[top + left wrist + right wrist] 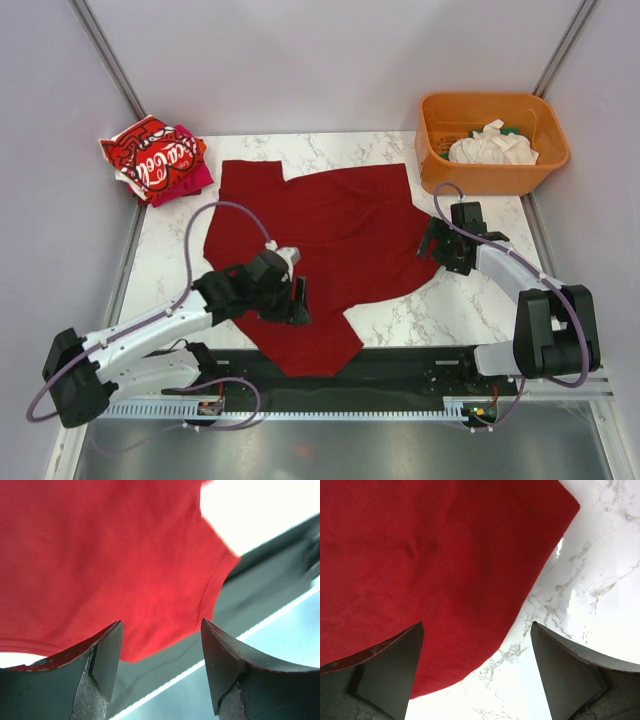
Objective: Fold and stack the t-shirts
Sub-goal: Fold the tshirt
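While the dark red t-shirt is seen from above spread unevenly across the middle of the marble tabletop, its near corner reaching the dark rail at the front edge, the left hand is held over its near-left part and the right hand at its right edge, both with fingers apart and nothing gripped. At the far left a bright red t-shirt is stacked on a magenta t-shirt, and a white t-shirt is seen in the orange tub at the far right. From the left wrist, the dark red t-shirt and its stitched edge are shown beyond the parted left hand. From the right wrist, a rounded cloth edge is framed by the spread right hand, with bare tabletop beside it. The step in hand is judged to be flattening before the first fold; it would be done well if each edge were pinched as a single layer near a corner, both sides were drawn outward evenly, and the near corner were pulled back from the rail first.
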